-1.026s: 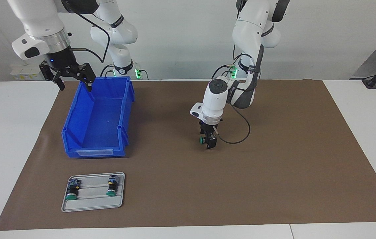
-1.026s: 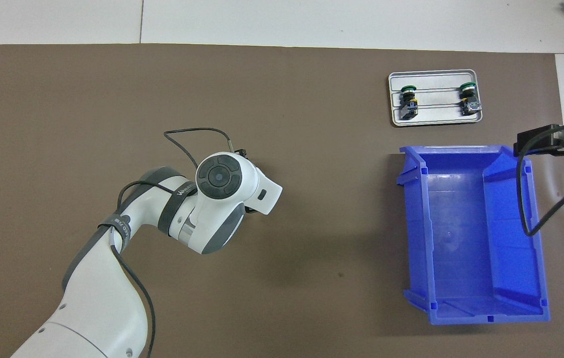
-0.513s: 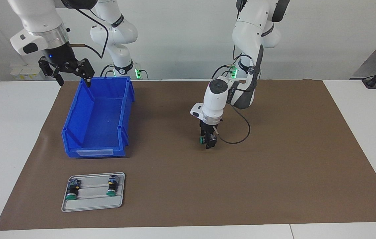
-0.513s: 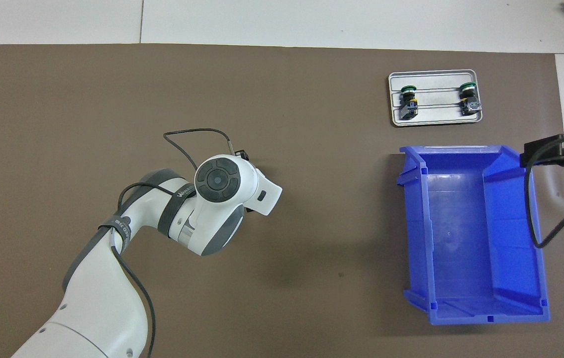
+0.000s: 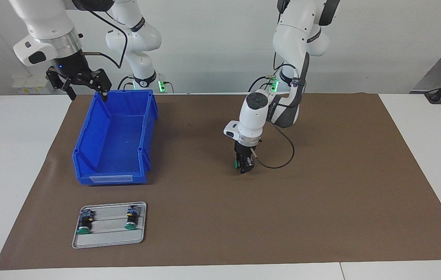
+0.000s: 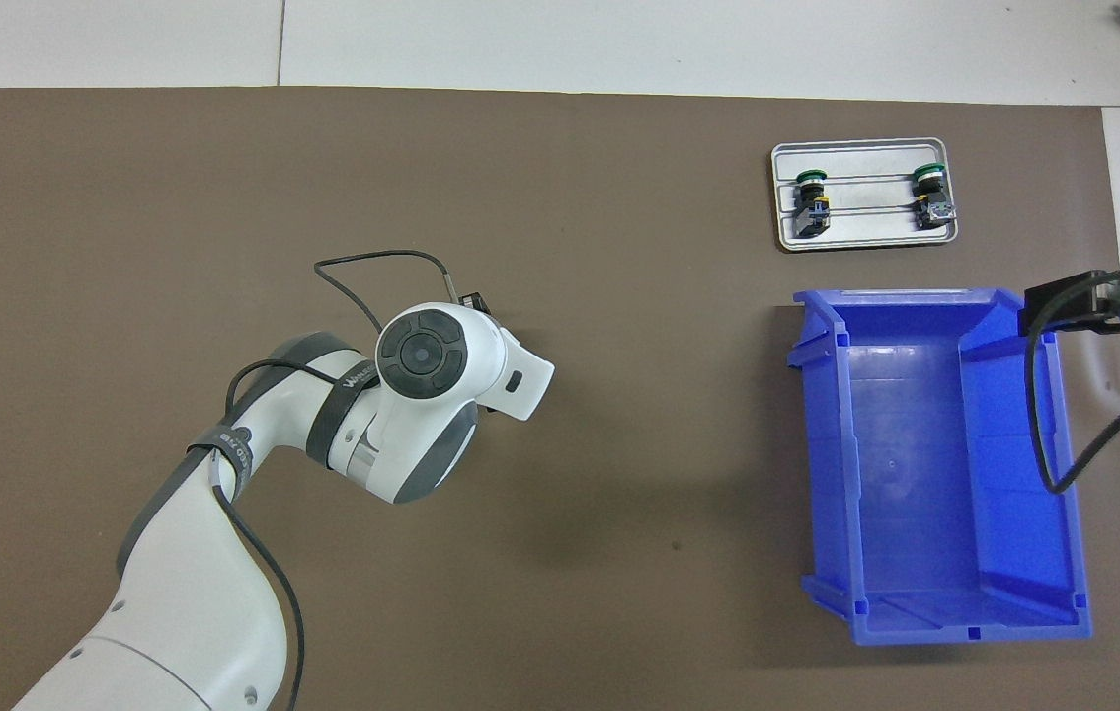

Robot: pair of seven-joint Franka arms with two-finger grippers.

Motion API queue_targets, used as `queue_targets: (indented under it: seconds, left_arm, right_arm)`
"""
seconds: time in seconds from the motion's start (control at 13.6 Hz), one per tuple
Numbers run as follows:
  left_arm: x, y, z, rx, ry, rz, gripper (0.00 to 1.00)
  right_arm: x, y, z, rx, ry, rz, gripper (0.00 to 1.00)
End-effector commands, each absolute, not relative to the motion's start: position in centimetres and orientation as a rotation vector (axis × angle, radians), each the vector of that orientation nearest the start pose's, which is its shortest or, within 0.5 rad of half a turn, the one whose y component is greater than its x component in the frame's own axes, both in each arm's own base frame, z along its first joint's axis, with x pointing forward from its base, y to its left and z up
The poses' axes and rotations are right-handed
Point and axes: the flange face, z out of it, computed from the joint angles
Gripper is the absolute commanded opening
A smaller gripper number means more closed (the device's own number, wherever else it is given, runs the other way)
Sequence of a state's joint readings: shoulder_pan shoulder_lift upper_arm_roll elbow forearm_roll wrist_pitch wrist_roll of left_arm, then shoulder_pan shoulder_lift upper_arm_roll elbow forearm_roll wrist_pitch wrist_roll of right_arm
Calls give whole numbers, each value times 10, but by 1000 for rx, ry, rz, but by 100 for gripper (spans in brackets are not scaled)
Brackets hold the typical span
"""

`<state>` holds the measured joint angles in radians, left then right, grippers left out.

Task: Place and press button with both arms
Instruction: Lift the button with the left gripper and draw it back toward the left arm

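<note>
Facing view: left end effector [image 5: 245, 166] low on worktop [image 5: 321, 194], gripping green-capped button [image 5: 237, 165]; right end effector [image 5: 84, 88] open over blue bin [image 5: 113, 171]. Next: seat, then press.

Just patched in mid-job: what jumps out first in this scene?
The left gripper is down on the brown mat mid-table, around a green-capped button. The big blue bin stands toward the right arm's end, with the open right gripper raised over its rim. Two more buttons lie on a grey tray farther from the robots.

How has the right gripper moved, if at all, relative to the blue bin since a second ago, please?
Yes. The right gripper has shifted slightly, but not up or down: its fingertips stay well above the blue bin's rim.
</note>
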<state>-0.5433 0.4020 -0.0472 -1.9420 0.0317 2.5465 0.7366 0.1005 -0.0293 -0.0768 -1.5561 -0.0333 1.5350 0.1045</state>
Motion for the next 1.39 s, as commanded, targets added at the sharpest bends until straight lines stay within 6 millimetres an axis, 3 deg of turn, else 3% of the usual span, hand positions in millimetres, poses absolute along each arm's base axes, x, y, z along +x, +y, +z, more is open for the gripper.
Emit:
queue_targets:
  seconds: [0.0, 0.15, 0.29, 0.51, 0.88, 1.17, 1.32]
  left_arm:
    - [542, -348, 293, -2476, 1847, -426, 36]
    - [543, -348, 293, -2483, 1835, -441, 25]
    - [542, -348, 291, -2484, 1836, -429, 23]
    - [543, -348, 291, -2502, 1817, -430, 1]
    - [549, -342, 294, -2601, 1714, -461, 0]
    - [578, -351, 321, -2841, 1542, -582, 0]
    - [590, -344, 336, -2914, 1479, -604, 0]
  right_arm:
    - [538, 8, 640, -3151, 102, 16, 100]
    - [535, 9, 637, -3151, 102, 40, 100]
    - [535, 8, 636, -3151, 104, 33, 100]
    - [535, 10, 634, -3151, 100, 36, 100]
    - [535, 7, 635, -3153, 97, 40, 100]
    - [534, 8, 634, -3153, 95, 43, 100]
    - [534, 8, 634, -3153, 95, 43, 100]
